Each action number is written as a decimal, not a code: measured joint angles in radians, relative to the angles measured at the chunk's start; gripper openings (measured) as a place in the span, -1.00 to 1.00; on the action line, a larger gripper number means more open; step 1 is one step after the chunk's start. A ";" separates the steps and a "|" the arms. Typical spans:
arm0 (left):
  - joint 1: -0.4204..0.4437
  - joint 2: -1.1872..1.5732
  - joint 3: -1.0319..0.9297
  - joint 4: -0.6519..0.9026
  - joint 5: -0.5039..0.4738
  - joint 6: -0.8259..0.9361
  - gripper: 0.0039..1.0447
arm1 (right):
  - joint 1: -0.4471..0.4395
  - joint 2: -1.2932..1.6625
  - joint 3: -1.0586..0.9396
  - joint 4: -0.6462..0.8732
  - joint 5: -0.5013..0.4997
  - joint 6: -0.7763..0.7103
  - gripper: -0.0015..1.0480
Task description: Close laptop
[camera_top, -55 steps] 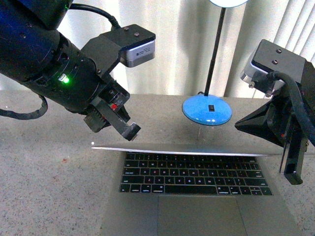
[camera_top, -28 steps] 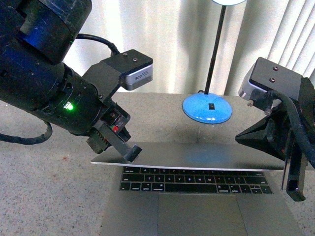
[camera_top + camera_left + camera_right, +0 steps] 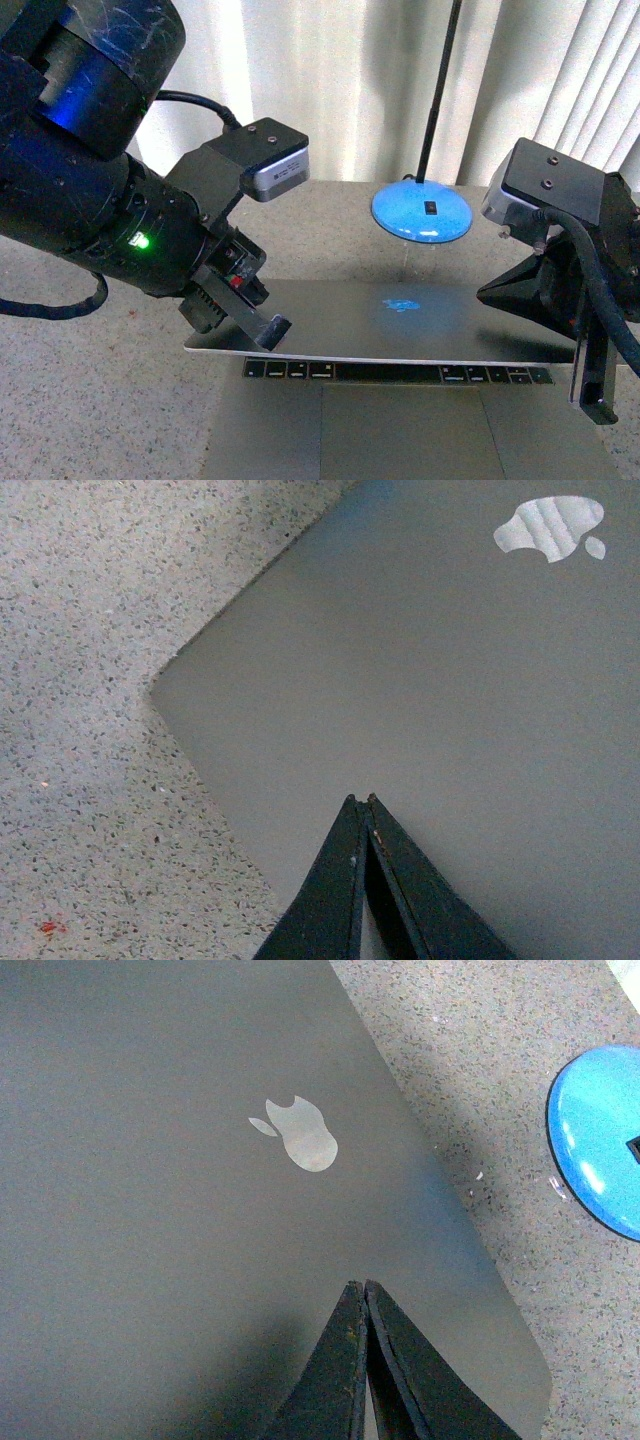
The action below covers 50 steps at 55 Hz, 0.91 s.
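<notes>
laptop (image 3: 400, 320): laid on the speckled table (image 3: 90, 400), centre near, lid tilted low over the base. left gripper (image 3: 268, 330): fingers pressed together, nothing held, tip set on the lid's near left part. right gripper (image 3: 596, 395): likewise closed and empty, hung over the lid's right part. lid found lower than half a second before: several key rows then, one thin strip now. grey metal lid, shiny logo (image 3: 400, 305) tinted blue.

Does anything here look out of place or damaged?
Nothing looks broken or spilled. The laptop lid is only part-way down, so a strip of keys shows under its front edge. The blue patch on it looks like the lamp base reflected.
</notes>
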 joint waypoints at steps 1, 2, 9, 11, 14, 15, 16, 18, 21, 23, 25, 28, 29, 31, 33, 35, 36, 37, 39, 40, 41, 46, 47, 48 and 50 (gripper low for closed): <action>0.000 0.001 -0.001 0.002 0.001 -0.001 -0.94 | 0.000 0.001 0.000 0.000 0.000 0.000 -0.94; 0.000 0.002 -0.002 0.003 0.002 -0.003 -0.94 | 0.000 0.004 0.000 0.001 0.001 -0.003 -0.94; -0.005 0.013 -0.010 0.018 0.004 -0.013 -0.94 | 0.000 0.016 -0.002 0.006 0.003 -0.006 -0.94; -0.006 0.016 -0.012 0.021 0.006 -0.016 -0.94 | 0.000 0.023 -0.003 0.006 0.003 -0.008 -0.94; -0.008 0.022 -0.017 0.029 0.010 -0.027 -0.94 | 0.000 0.031 -0.006 0.008 0.003 -0.008 -0.94; -0.009 0.023 -0.018 0.031 0.011 -0.028 -0.94 | -0.001 0.033 -0.006 0.009 0.003 -0.008 -0.94; -0.010 0.024 -0.018 0.032 0.012 -0.031 -0.94 | -0.001 0.035 -0.007 0.010 0.003 -0.008 -0.94; -0.011 0.027 -0.021 0.037 0.016 -0.034 -0.94 | -0.001 0.040 -0.008 0.013 0.003 -0.009 -0.94; -0.014 0.030 -0.025 0.044 0.019 -0.038 -0.94 | -0.001 0.047 -0.009 0.018 0.003 -0.010 -0.94; -0.017 0.035 -0.030 0.053 0.021 -0.041 -0.94 | 0.000 0.054 -0.009 0.023 0.004 -0.010 -0.94; -0.019 0.041 -0.036 0.063 0.025 -0.045 -0.94 | 0.000 0.060 -0.011 0.028 0.004 -0.011 -0.94; -0.021 0.053 -0.048 0.078 0.026 -0.054 -0.94 | 0.001 0.069 -0.013 0.034 0.004 -0.014 -0.94; -0.022 0.057 -0.051 0.084 0.028 -0.058 -0.94 | 0.002 0.072 -0.013 0.035 0.004 -0.015 -0.94; -0.022 0.061 -0.055 0.089 0.030 -0.058 -0.94 | 0.002 0.077 -0.014 0.039 0.005 -0.017 -0.94; -0.023 0.069 -0.060 0.095 0.031 -0.061 -0.94 | 0.002 0.081 -0.014 0.042 0.006 -0.018 -0.94; -0.023 0.074 -0.063 0.101 0.032 -0.065 -0.94 | 0.003 0.084 -0.014 0.044 0.007 -0.018 -0.94; -0.023 0.077 -0.066 0.106 0.033 -0.066 -0.94 | 0.003 0.088 -0.014 0.045 0.007 -0.018 -0.94; -0.023 0.080 -0.067 0.108 0.033 -0.068 -0.94 | 0.004 0.090 -0.014 0.045 0.006 -0.018 -0.94; -0.024 0.086 -0.071 0.114 0.036 -0.072 -0.94 | 0.005 0.097 -0.015 0.049 0.007 -0.018 -0.94; -0.024 0.090 -0.073 0.119 0.040 -0.077 -0.94 | 0.006 0.102 -0.016 0.054 0.008 -0.018 -0.94; -0.024 0.093 -0.075 0.123 0.041 -0.079 -0.94 | 0.006 0.107 -0.018 0.060 0.008 -0.018 -0.94; -0.024 0.106 -0.084 0.145 0.048 -0.090 -0.94 | 0.009 0.134 -0.025 0.077 0.008 -0.016 -0.94; -0.024 0.108 -0.085 0.150 0.050 -0.092 -0.94 | 0.009 0.140 -0.028 0.081 0.007 -0.015 -0.94; -0.025 0.109 -0.087 0.152 0.051 -0.093 -0.94 | 0.010 0.146 -0.031 0.085 0.008 -0.014 -0.94; -0.025 0.113 -0.090 0.158 0.053 -0.095 -0.94 | 0.010 0.152 -0.033 0.089 0.008 -0.014 -0.94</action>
